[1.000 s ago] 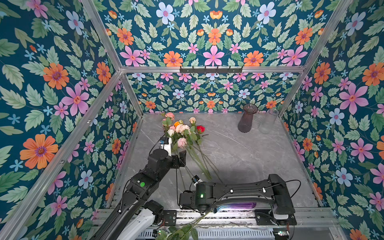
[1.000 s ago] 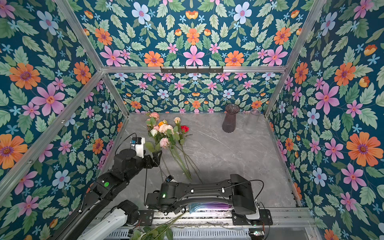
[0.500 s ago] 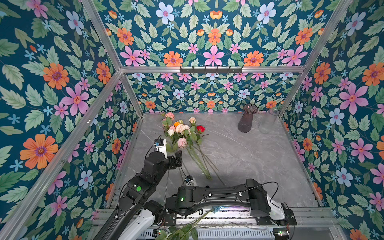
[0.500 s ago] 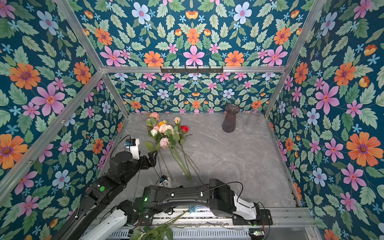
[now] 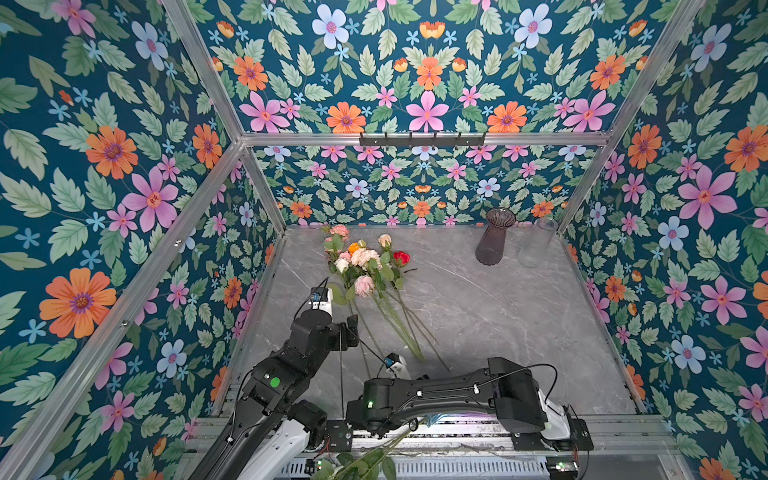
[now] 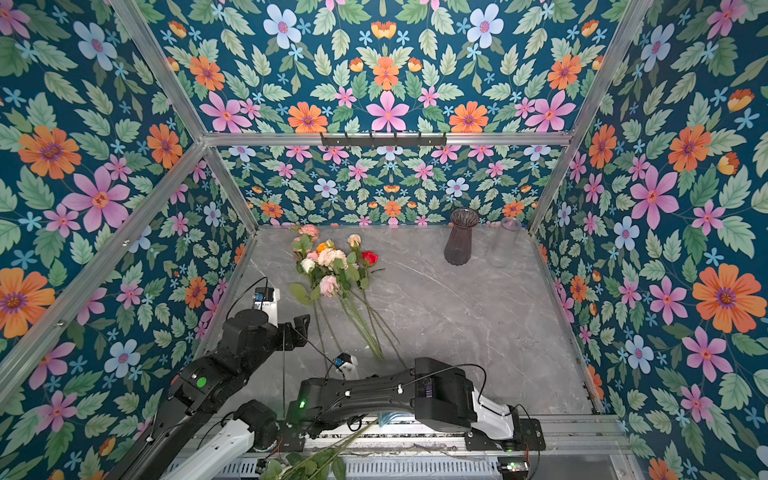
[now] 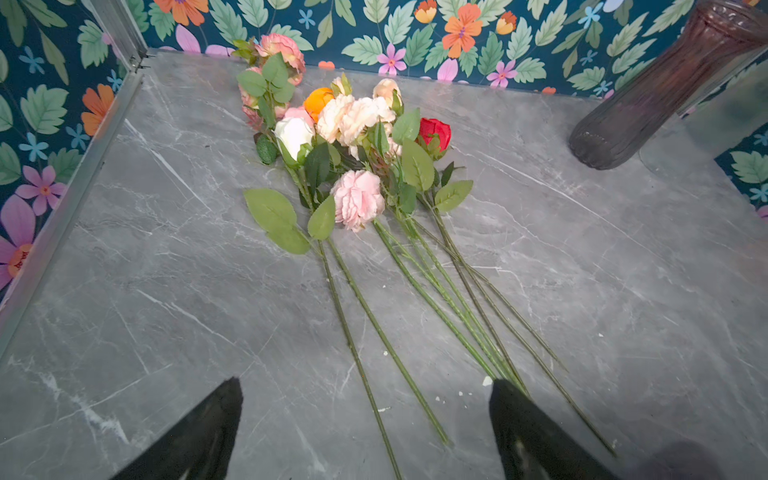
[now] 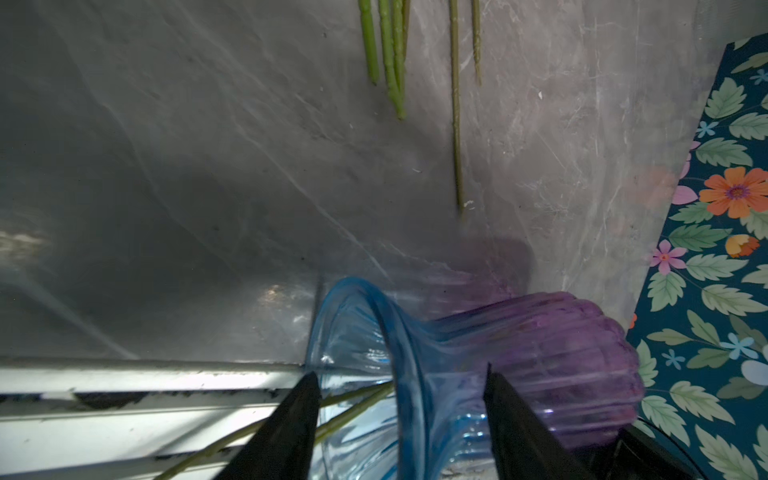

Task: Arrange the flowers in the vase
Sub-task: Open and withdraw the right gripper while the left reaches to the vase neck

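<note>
Grey stone table (image 7: 166, 291), flowery walls (image 5: 124, 166). My left gripper (image 7: 365, 381) is wide open, empty. My right gripper (image 8: 400, 370) is around the lying vase (image 8: 561, 340); I can't tell if it holds.

Grey marble worktop (image 5: 519, 316): flowers (image 5: 365, 270) lie flat back left, a dark vase (image 5: 492, 239) and clear vase (image 5: 540, 243) stand side by side back right, 1 blue-purple vase (image 8: 519, 353) lies tipped at the front edge.

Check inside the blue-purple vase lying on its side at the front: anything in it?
Green stems run into the vase through its blue mouth. How deep they reach cannot be seen through the tinted, ribbed glass.
</note>
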{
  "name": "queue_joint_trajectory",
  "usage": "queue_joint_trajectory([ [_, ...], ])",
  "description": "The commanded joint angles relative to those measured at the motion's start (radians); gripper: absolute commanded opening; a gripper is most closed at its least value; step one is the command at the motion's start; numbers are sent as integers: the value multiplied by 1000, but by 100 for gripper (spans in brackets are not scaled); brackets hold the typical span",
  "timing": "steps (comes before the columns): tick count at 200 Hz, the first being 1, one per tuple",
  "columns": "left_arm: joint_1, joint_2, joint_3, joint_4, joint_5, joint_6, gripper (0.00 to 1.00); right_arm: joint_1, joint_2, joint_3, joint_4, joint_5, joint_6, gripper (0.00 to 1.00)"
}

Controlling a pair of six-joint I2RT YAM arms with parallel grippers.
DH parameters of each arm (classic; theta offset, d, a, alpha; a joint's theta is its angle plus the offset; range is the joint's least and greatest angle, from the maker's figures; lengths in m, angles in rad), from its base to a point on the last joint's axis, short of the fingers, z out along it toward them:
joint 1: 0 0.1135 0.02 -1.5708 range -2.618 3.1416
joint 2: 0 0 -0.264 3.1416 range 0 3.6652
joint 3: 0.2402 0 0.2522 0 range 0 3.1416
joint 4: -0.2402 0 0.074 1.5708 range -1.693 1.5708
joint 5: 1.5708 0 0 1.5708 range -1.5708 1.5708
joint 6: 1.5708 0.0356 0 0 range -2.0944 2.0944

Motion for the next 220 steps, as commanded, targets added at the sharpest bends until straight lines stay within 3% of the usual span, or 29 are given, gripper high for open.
queue_joint_trajectory([
  [1,6,-4,8,210,-110,-89,94,12,-17,-68,-265,-112,42,62],
  [43,5,10,15,211,-101,-87,93,13,-64,-156,-266,-122,42,54],
  [71,6,21,19,212,-101,-85,92,13,-67,-178,-266,-135,19,42],
  [94,6,24,16,213,-97,-85,92,13,-64,-189,-265,-143,6,23],
  [105,6,24,13,215,-88,-83,92,12,-61,-192,-264,-141,6,21],
  [114,6,24,7,220,-60,-68,92,11,-62,-187,-264,-130,11,31],
  [129,6,22,-4,225,8,-46,94,11,-75,-148,-264,-98,12,83],
  [139,6,25,-12,224,63,-37,96,11,-96,-106,-263,-73,10,98],
  [177,6,51,-55,249,353,21,88,-5,-345,-10,-112,-12,-79,96],
  [203,2,72,-82,309,459,33,86,-46,-666,-166,75,-34,-119,91],
  [220,-20,83,-95,403,536,118,82,-114,-906,-342,187,-58,-130,88],
])
